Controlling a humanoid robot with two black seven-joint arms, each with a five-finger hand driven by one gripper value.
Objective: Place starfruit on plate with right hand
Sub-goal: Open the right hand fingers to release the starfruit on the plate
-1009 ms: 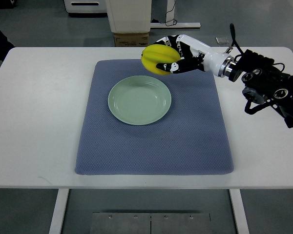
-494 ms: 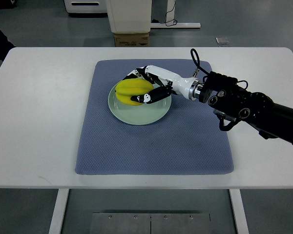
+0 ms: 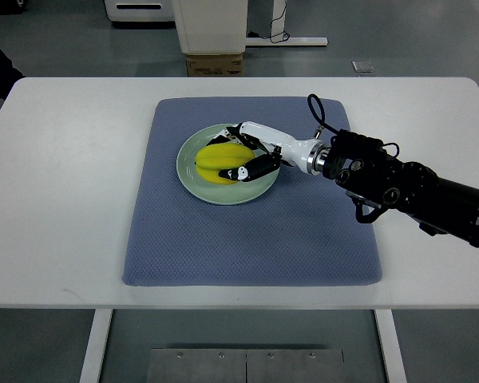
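On the pale green plate (image 3: 193, 180), a glossy yellow ribbed starfruit (image 3: 220, 162), right hand (image 3: 251, 153) wrapped around it.

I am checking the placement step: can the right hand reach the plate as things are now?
Probably yes. The right hand is already over the green plate, its fingers around the starfruit, and nothing on the blue mat blocks the way.

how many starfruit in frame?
1. The starfruit lies on the green plate at mat centre, with the right robot hand around it. None visibly hidden.
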